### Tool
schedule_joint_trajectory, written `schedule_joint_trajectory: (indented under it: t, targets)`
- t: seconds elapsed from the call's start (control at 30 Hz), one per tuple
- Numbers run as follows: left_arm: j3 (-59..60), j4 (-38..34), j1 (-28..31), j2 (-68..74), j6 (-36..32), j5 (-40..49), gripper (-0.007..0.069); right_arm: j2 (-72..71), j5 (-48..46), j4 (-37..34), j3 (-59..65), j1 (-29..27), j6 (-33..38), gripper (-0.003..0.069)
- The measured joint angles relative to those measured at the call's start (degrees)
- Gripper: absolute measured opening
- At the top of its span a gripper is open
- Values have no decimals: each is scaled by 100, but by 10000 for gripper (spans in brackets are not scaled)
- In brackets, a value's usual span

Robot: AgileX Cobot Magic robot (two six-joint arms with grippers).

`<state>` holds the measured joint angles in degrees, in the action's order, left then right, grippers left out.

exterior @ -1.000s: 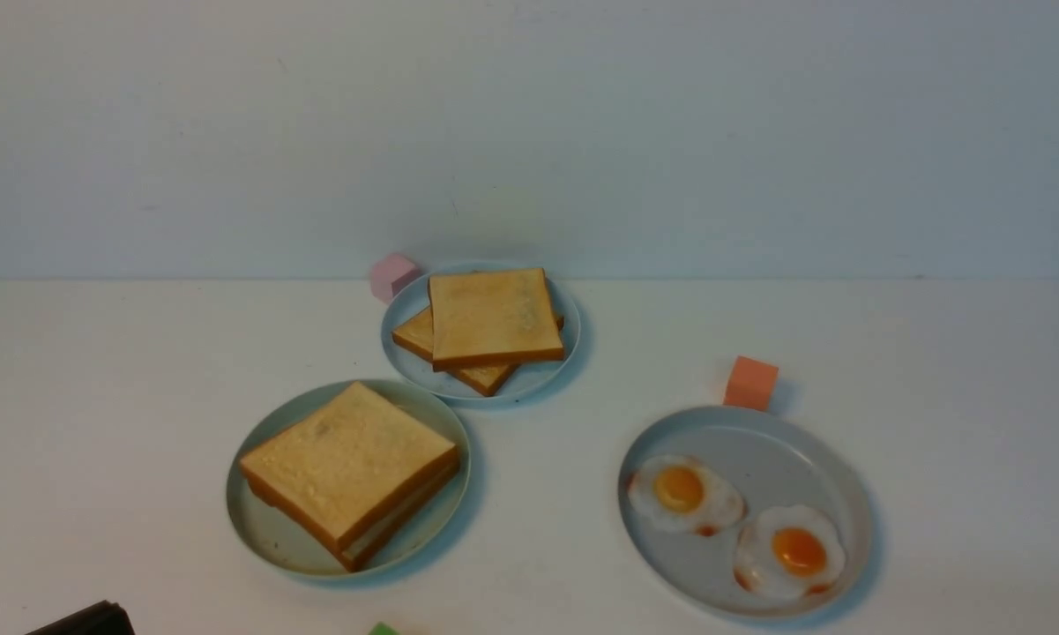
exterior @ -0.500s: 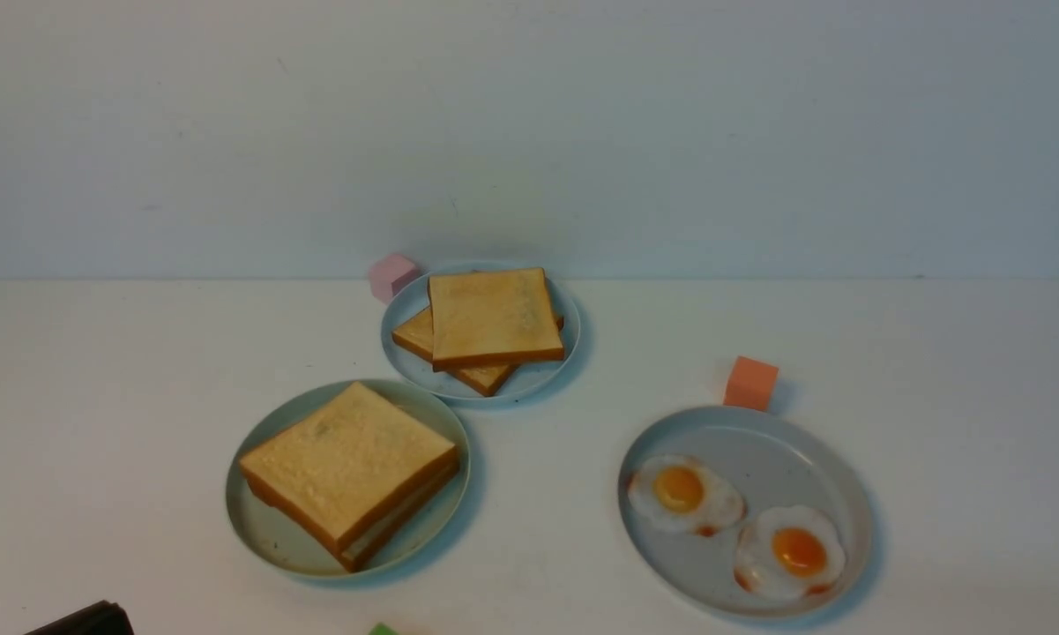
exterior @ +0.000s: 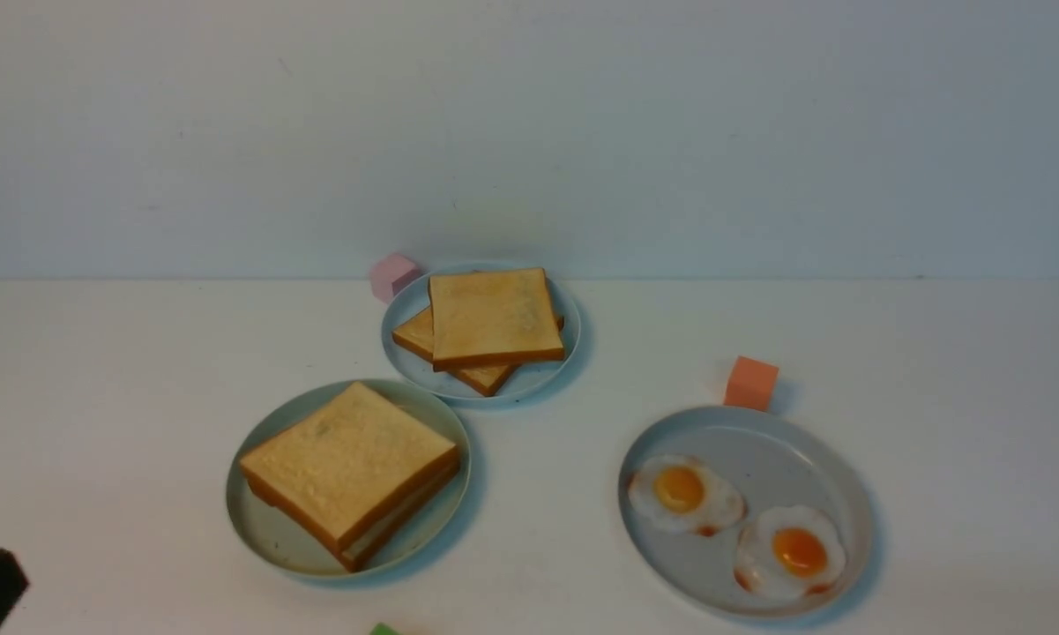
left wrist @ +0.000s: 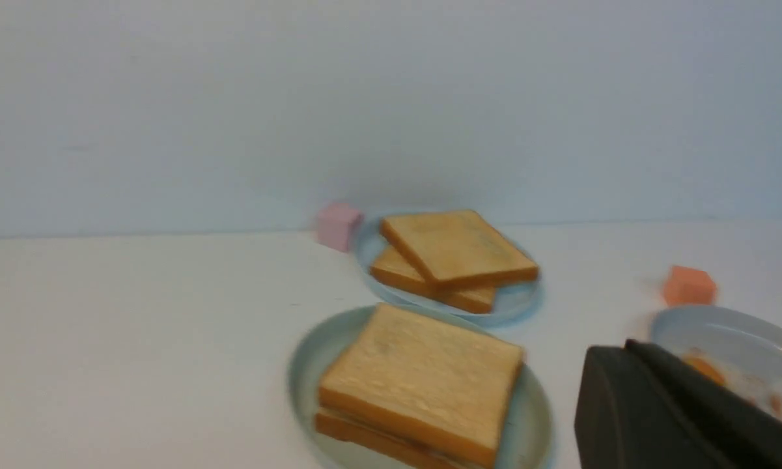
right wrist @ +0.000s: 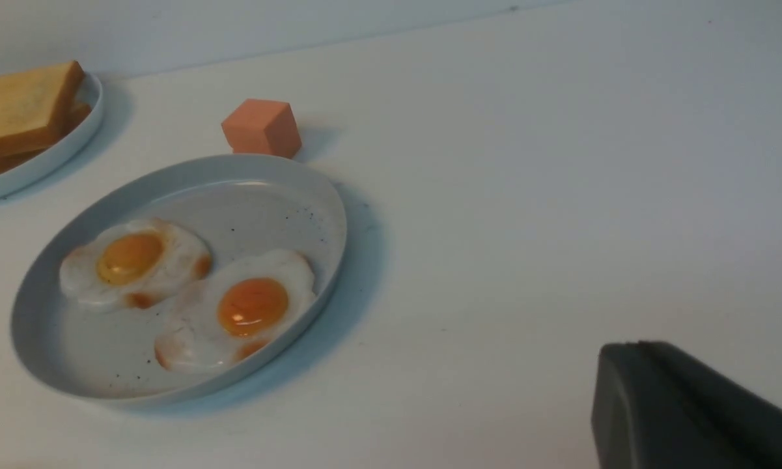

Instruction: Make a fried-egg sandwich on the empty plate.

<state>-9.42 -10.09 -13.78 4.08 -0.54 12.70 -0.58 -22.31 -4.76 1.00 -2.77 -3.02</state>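
While you watch the table:
Sandwich: the fried-egg sandwich (exterior: 350, 472) lies on your mint-green plate (exterior: 264, 532), front left.
Toast: plain toast stack (exterior: 491, 324) on the grey-blue plate (exterior: 529, 377) behind.
Eggs: two fried eggs (exterior: 734, 526) on the grey plate (exterior: 758, 432), right.
Left gripper (left wrist: 631, 391): jaws pressed together, empty.
Right gripper (right wrist: 644, 397): jaws pressed together, empty.

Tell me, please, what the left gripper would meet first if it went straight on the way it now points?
Judging by the left wrist view, the shut left gripper points over the table and the sandwich plate toward the back wall. That wall would probably come first, though depth is unclear.
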Motion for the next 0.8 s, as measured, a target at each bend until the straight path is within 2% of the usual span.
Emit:
schedule_joint_trajectory:
  t: [0.1, 0.17, 0.4, 0.8]
  targets:
    - [306, 40, 888, -393, 96, 400, -13, 0, 0, 0, 0, 0, 0, 3]
    - [611, 53, 1181, -468, 206, 571, -13, 0, 0, -4, 0, 0, 0, 5]
    - [1112, 53, 1309, -469, 651, 959, -13, 0, 0, -4, 0, 0, 0, 8]
    - [1113, 53, 1321, -469, 701, 976, -13, 0, 0, -4, 0, 0, 0, 16]
